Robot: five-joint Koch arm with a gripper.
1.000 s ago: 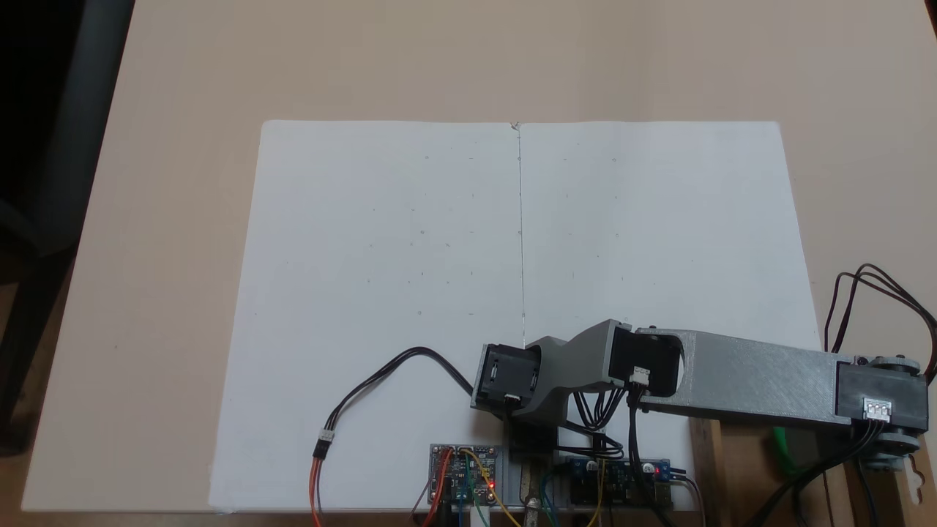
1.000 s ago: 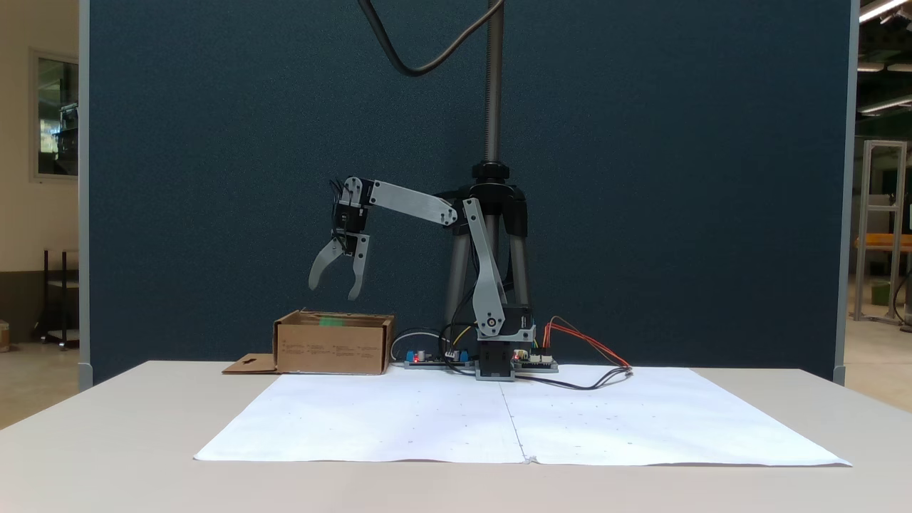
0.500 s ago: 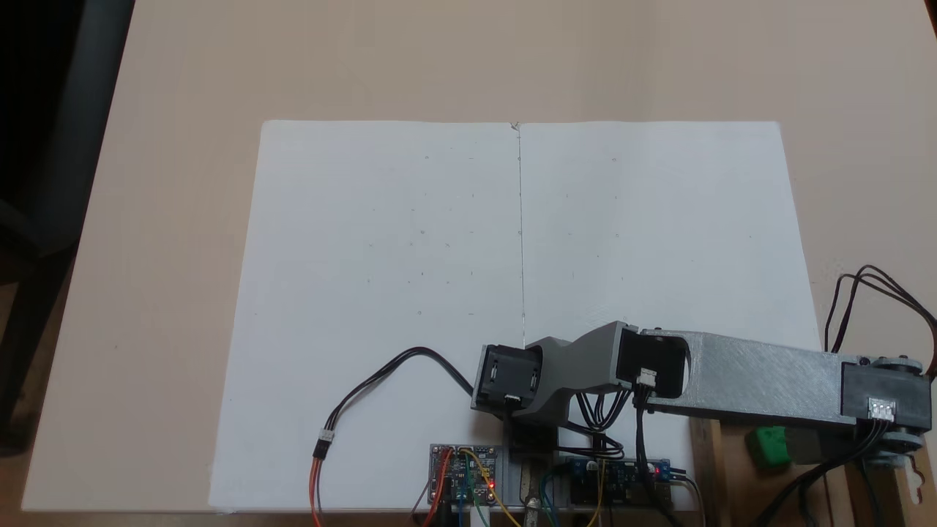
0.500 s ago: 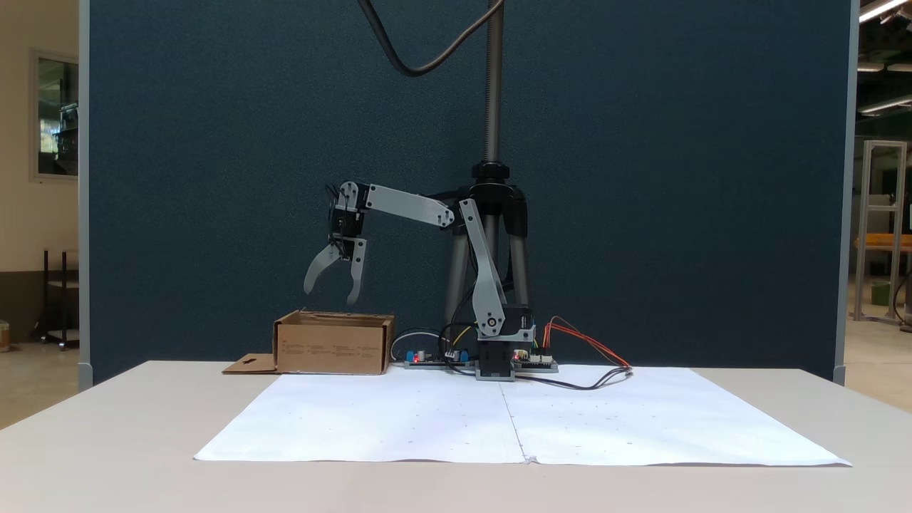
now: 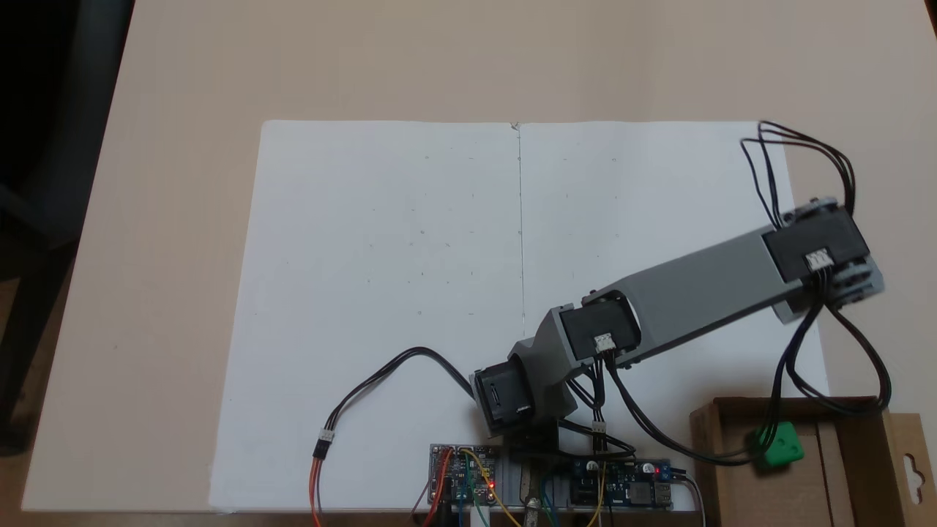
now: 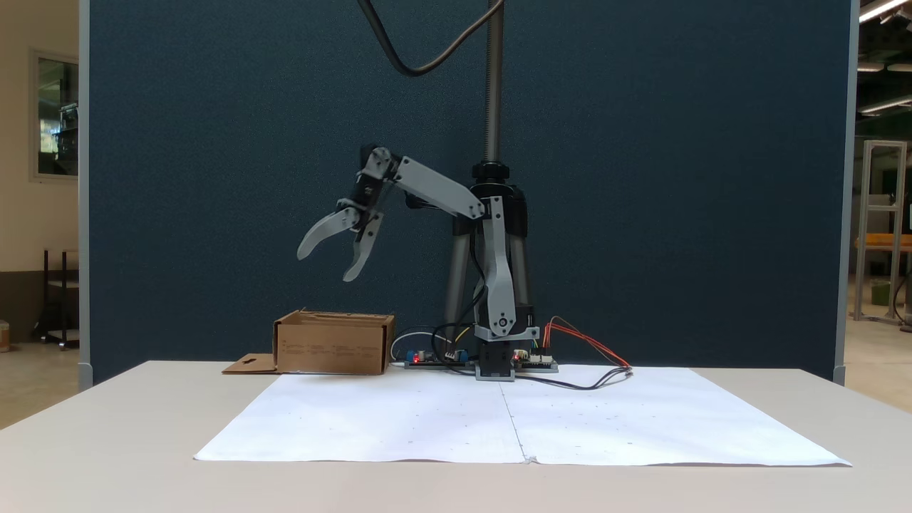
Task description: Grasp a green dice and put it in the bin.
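Observation:
The green dice (image 5: 780, 445) lies inside the bin (image 5: 790, 405), a brown cardboard box at the lower right corner of a fixed view. A black cable crosses the dice's left edge. The bin's flap (image 5: 908, 468) with its hang-hole lies flat beside it. Seen from the table's front, the bin (image 6: 333, 343) stands left of the arm's base. My gripper (image 6: 324, 266) hangs well above it, open, with nothing between its fingers. The arm's wrist motor (image 5: 816, 249) is off the bin, over the paper's right edge.
A large white paper sheet (image 5: 410, 293) covers the table's middle. Circuit boards (image 5: 465, 472) and loose cables (image 5: 381, 380) cluster at the arm's base (image 6: 496, 360). A tripod (image 6: 491, 214) and a dark blue partition stand behind the arm.
One second ago the green dice was at the bin's rim under the open gripper; it came to rest inside. The arm has since lifted and swung off the bin toward the paper.

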